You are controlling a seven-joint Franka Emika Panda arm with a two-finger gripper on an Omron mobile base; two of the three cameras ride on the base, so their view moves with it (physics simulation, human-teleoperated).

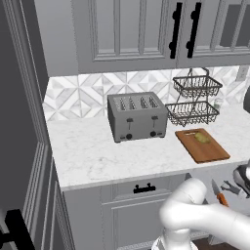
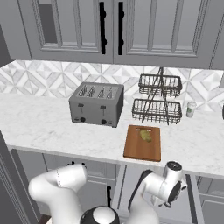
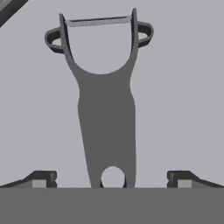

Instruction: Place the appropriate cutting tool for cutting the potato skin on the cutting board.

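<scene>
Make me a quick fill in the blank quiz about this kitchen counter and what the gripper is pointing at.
The potato lies on the ___.
The toaster has ___ slots on top.
The gripper, its jaws ___, looks down on the dark grey peeler.
Missing words: cutting board; four; open.

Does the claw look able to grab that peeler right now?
Probably yes: in the hand view the peeler lies straight between the open claw fingers, with nothing between them and its handle.
</scene>
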